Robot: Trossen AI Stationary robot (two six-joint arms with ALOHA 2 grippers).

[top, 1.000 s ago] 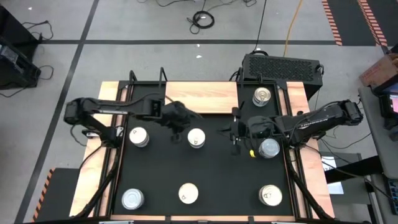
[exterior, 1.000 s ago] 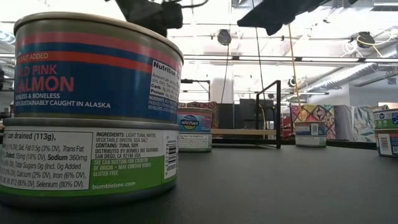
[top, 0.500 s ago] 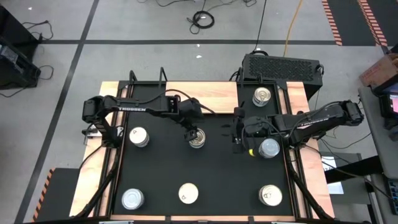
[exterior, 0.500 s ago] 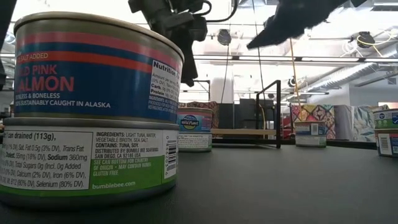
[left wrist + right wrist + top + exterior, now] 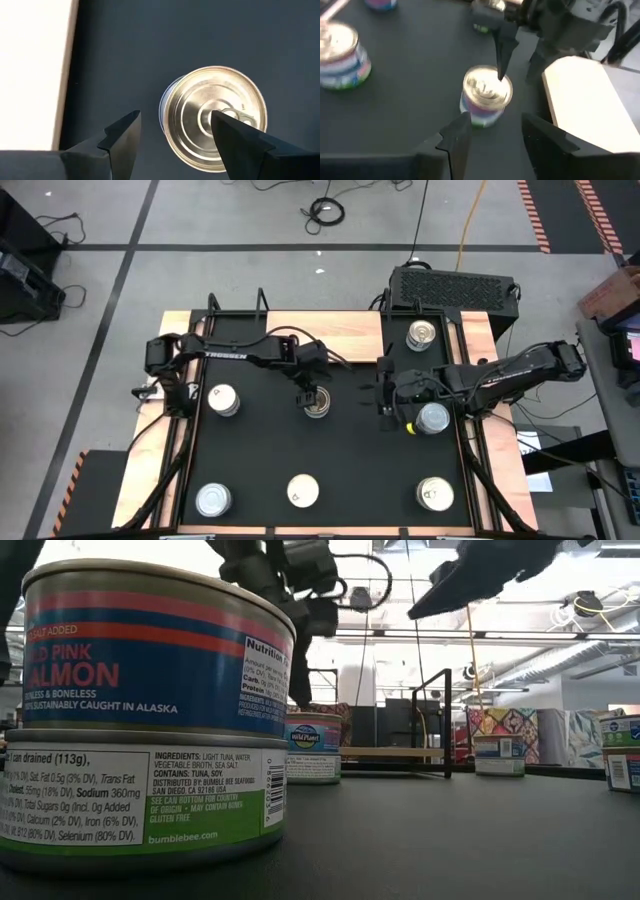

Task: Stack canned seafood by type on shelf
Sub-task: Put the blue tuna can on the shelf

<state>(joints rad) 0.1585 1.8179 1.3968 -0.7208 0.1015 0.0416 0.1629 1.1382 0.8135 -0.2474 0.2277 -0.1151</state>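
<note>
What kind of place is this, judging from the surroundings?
Probably a robotics lab or workshop: loose cables on a taped concrete floor, exposed ceiling ducts, and a black equipment box behind the table.

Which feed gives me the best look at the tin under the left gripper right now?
The left wrist view: the tin sits right of centre, ringed silver lid plain, beside the open left gripper. The right wrist view shows its lid and label, smaller. The high view gives only its position; the low view, its side label.
</note>
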